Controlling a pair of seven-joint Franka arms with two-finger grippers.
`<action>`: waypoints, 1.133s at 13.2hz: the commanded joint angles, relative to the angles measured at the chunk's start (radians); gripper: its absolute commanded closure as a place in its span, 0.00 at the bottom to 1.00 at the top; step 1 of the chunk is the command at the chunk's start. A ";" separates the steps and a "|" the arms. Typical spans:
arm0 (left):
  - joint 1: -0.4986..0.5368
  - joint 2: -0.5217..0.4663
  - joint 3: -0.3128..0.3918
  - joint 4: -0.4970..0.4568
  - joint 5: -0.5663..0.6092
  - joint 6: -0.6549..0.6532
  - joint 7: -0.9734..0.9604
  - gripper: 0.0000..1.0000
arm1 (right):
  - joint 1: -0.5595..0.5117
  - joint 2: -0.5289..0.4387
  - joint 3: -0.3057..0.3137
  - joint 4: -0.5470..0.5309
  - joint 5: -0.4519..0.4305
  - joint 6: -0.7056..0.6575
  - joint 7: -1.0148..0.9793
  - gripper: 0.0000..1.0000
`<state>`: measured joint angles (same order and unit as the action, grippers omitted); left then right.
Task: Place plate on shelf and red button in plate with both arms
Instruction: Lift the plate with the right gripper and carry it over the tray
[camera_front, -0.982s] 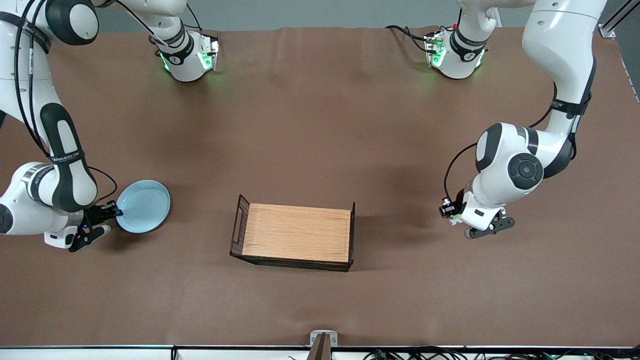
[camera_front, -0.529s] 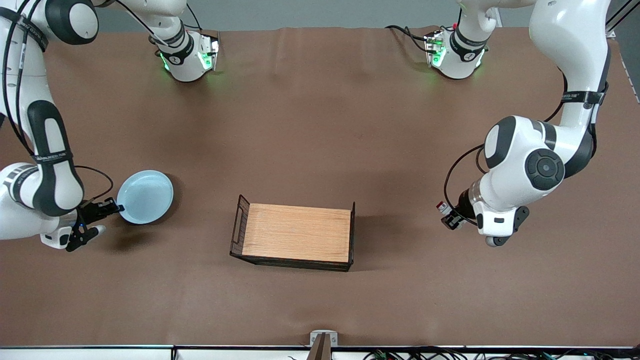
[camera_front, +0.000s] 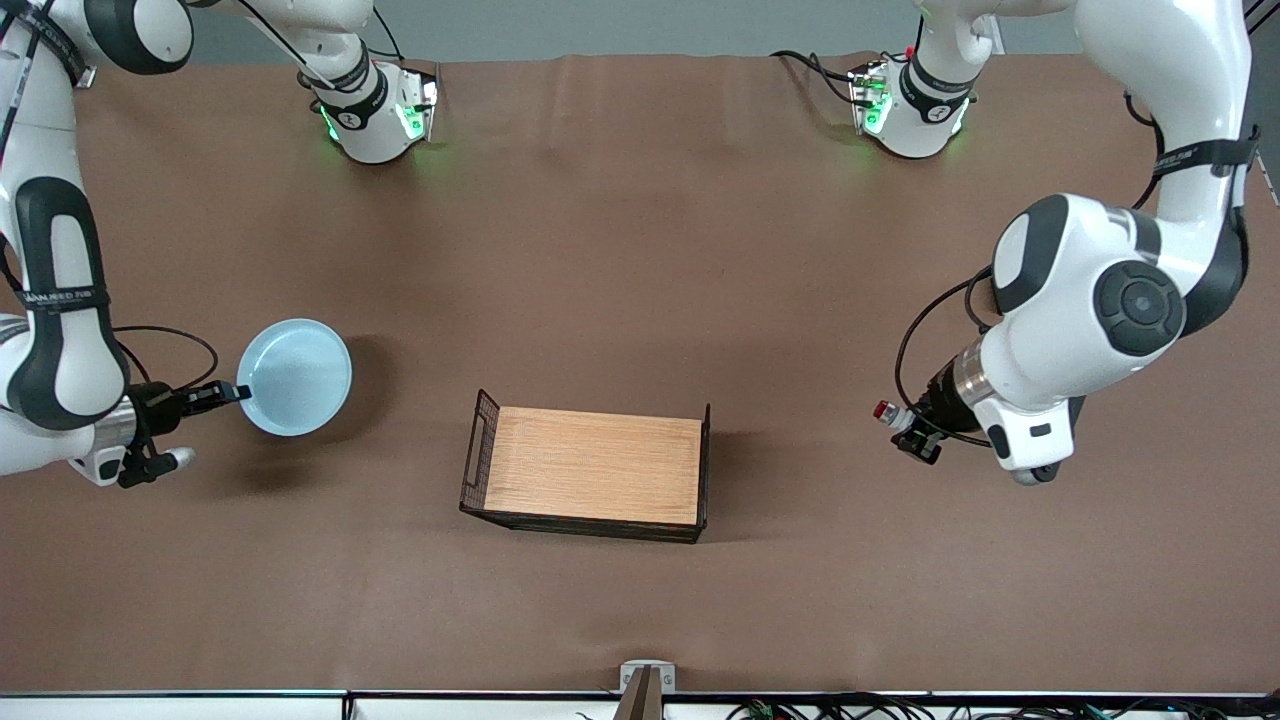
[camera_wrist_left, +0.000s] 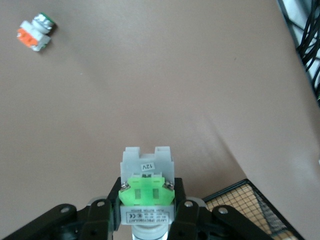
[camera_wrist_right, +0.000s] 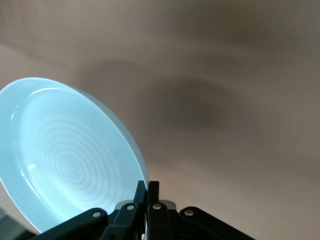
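Both end effectors are loaded, so the carry step looks to be in hand, with neither thing set down yet. Right end effector (camera_front: 222, 392) is seen clamped on the rim of the plate (camera_front: 296, 376), which is held up over the worktop (camera_front: 620, 250) at the right arm's end, its shadow thrown on the brown surface beside it. In the right wrist view the fingers (camera_wrist_right: 141, 196) are pressed onto the thin edge, so the pale blue dish with its faint rings hangs out sideways from one pinch point. Left end effector (camera_front: 915, 430) is pinching the red button (camera_front: 890, 413) over the left arm's end of the worktop; the green block and grey-white body are clamped between the fingers (camera_wrist_left: 184, 212), red cap pointing toward the wooden tray (camera_front: 592, 466). Probably both loads are meant for that tray, sat between the two arms and nearer the front camera. A swing inward is called for next, and the plate should be kept level or it could be levered out of that edge grip. A similar part with an orange block (camera_wrist_left: 36, 33) is lying on the worktop, untouched.
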<state>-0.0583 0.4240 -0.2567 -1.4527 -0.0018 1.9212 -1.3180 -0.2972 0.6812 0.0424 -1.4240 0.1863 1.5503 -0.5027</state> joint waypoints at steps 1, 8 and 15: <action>0.000 -0.007 -0.003 0.061 -0.014 -0.086 -0.082 1.00 | 0.007 -0.090 0.010 -0.016 0.047 -0.103 0.142 0.96; -0.006 -0.004 -0.007 0.118 -0.015 -0.162 -0.191 1.00 | 0.098 -0.290 0.010 -0.024 0.099 -0.222 0.625 0.96; -0.048 0.021 0.002 0.209 -0.012 -0.280 -0.190 1.00 | 0.276 -0.342 0.008 -0.021 0.280 -0.135 1.064 0.96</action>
<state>-0.0885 0.4237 -0.2595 -1.2842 -0.0026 1.6696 -1.4951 -0.0482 0.3573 0.0584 -1.4238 0.4096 1.3740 0.4797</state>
